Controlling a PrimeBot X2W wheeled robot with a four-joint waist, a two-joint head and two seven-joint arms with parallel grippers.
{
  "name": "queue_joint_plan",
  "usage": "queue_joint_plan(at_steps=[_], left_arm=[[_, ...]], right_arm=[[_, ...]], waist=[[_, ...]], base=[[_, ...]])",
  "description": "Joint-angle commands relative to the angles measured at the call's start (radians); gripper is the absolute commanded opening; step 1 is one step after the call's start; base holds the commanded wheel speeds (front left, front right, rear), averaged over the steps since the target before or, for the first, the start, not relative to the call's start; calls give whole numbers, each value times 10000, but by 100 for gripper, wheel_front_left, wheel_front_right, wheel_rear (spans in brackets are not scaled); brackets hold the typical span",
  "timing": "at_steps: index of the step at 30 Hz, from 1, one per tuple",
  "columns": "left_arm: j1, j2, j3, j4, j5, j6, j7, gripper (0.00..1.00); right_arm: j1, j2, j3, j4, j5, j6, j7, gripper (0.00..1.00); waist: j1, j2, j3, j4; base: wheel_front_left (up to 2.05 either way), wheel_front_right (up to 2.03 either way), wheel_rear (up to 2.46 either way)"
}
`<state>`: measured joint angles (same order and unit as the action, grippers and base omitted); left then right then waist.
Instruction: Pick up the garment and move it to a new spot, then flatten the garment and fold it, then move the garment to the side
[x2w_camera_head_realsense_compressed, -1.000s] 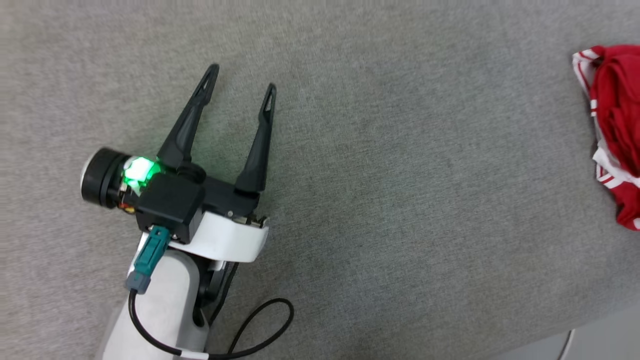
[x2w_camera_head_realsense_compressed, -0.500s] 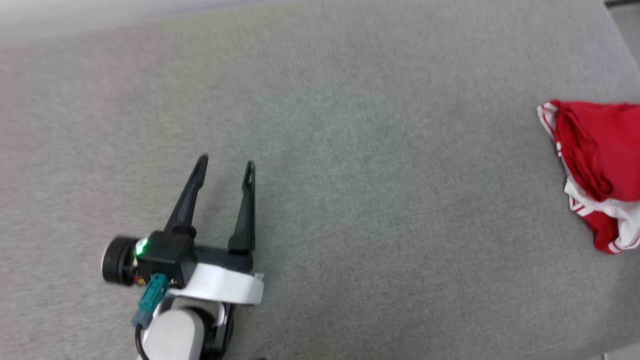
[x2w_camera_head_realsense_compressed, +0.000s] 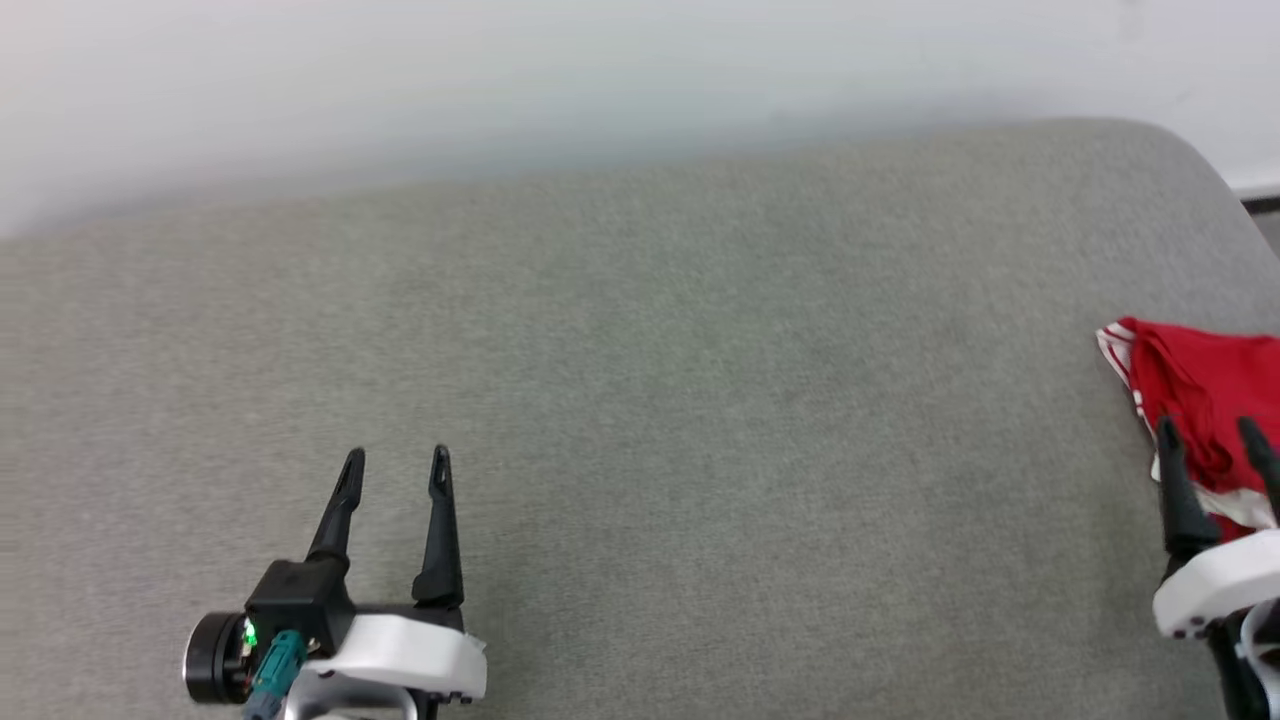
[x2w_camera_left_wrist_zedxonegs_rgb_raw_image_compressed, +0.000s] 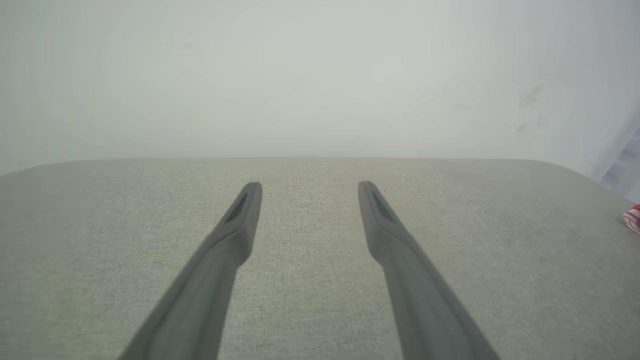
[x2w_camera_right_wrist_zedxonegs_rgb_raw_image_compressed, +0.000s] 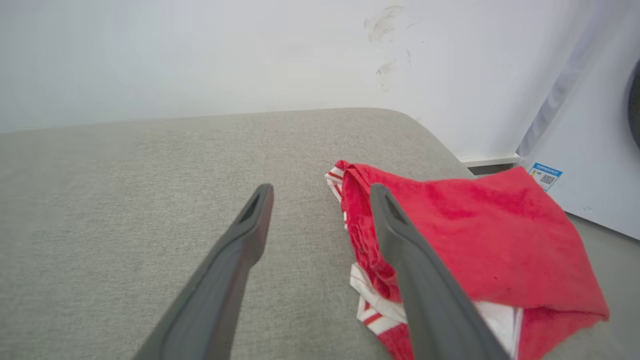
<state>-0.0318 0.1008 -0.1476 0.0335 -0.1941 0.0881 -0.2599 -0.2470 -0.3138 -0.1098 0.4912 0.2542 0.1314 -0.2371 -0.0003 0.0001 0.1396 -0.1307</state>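
Loosely folded, the bright red jersey (x2w_camera_head_realsense_compressed: 1200, 370) lies at frame right; the right pincer (x2w_camera_head_realsense_compressed: 1205, 430) hangs over its edge, spread and empty, the left pincer (x2w_camera_head_realsense_compressed: 396, 458) likewise.

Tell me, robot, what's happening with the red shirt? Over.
Left gripper open, empty. Right gripper open, empty, by the garment. Garment lies folded at the right end of the grey cushion. Nothing seen in the way.
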Motion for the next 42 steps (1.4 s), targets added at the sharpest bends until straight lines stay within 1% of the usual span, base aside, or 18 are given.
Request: queue_joint_plan(at_steps=[1,4,7,13,17,21,26,31,42], left_arm=[[232,4,108,61,-56,28,-59,100],[475,2,268,115,-95,61,-64,100],[723,34,404,246,-44,60,-57,100],[1068,76,591,375,25,-74,-50,100],[1173,63,657,420,78,-167,-50,100],[1232,47,657,507,149,-317,-51,100],[1251,-18,637,636,224,-420,-51,100],[1084,-34,681,787,274,-587,-50,100],[941,-121,815,962,393,-762,-50,100]], right_arm=[[383,161,86,-351,100,-15,43,100],[943,483,221,-1041,181,-13,188,100],[1470,832,307,-1820,28,-13,334,100],[2340,1444,547,-3481,-369,-12,936,100],[2796,1707,558,-4444,-636,-12,1356,100],[3179,1837,556,-5139,-768,-12,1702,100],[3382,1900,633,-5436,-768,-12,1920,100],[3414,1959,605,-5355,-755,-12,1939,100],[3200,1874,659,-5144,-711,-12,1740,100]], waist=[[3,-1,-439,387],[3,-1,-702,586],[3,-1,-1002,778],[3,-1,-1432,921],[3,-1,-1560,936],[3,-1,-1634,915],[3,-1,-1674,908],[3,-1,-1664,943],[3,-1,-1662,945]], base=[[0,0,0],[0,0,0],[0,0,0],[0,0,0],[0,0,0],[0,0,0],[0,0,0],[0,0,0],[0,0,0]])
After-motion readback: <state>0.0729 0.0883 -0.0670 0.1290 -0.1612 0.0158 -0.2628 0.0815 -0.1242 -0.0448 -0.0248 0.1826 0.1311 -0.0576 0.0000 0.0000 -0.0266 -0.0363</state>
